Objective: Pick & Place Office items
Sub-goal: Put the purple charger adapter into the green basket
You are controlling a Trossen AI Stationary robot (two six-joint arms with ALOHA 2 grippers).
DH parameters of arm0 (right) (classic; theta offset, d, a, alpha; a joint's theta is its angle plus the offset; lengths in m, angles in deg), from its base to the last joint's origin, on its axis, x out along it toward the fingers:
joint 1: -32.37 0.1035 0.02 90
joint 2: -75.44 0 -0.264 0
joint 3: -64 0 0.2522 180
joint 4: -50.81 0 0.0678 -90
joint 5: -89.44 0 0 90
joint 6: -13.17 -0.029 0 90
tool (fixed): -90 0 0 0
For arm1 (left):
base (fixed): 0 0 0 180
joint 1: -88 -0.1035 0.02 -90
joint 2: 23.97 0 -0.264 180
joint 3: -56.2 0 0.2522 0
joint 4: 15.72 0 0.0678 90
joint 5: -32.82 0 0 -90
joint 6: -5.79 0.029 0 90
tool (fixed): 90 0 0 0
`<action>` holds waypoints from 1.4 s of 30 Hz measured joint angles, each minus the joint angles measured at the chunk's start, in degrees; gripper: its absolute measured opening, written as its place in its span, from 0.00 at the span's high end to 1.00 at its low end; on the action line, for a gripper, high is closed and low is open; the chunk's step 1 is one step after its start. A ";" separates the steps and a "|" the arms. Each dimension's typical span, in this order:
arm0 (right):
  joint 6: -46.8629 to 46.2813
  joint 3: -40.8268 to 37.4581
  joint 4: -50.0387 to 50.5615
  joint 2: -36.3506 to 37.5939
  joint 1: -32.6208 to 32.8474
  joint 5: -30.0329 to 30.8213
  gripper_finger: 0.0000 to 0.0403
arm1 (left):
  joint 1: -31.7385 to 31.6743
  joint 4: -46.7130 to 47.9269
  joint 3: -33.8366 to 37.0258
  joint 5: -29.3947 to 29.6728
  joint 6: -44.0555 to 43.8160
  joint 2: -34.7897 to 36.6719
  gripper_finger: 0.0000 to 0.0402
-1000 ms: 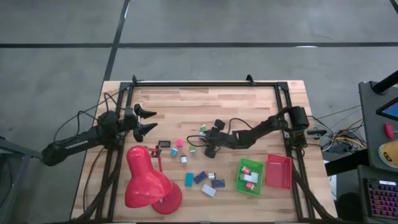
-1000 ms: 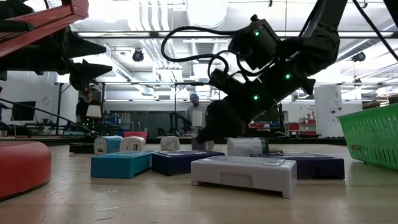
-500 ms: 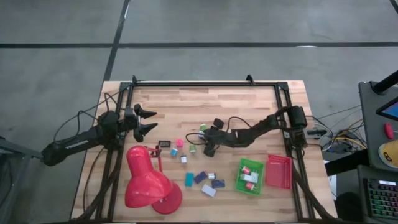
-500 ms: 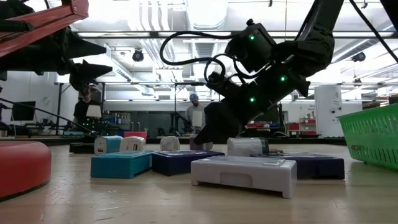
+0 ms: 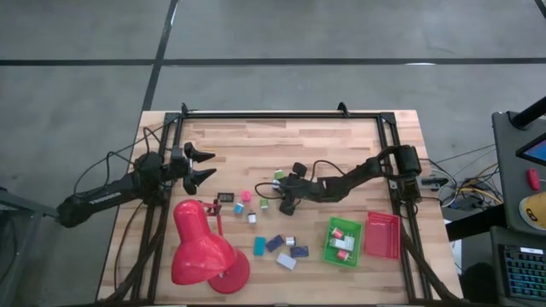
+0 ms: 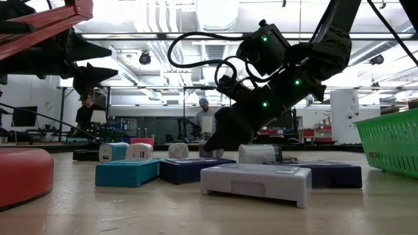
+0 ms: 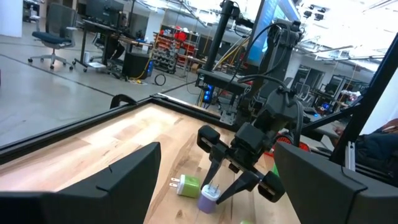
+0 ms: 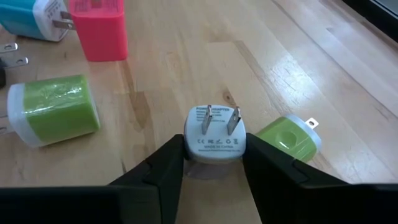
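Right now the right gripper [image 8: 214,163] has its two fingers pressed against either side of a small white plug adapter [image 8: 215,133], prongs up, on the wooden table [image 8: 186,56]. Squeezing squarely and lifting straight would keep it from twisting out. Just beside sits a green plug [image 8: 287,139]; another green plug [image 8: 55,110] lies near, pink cube [image 8: 98,28] beyond. Far off, the left gripper [image 5: 201,165] waits, fingers spread, at the table's left edge.
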 joint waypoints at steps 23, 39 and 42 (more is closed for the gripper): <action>0.65 0.00 1.31 2.43 0.35 0.10 0.67 | 0.00 0.00 0.00 0.00 -0.01 0.00 0.20; 1.47 0.11 23.79 23.93 5.78 0.10 0.65 | 0.00 0.15 -0.02 0.00 0.00 -0.17 0.20; 1.51 0.11 30.64 28.59 7.26 -0.24 0.65 | 0.00 0.12 0.00 0.00 -0.01 -0.33 0.20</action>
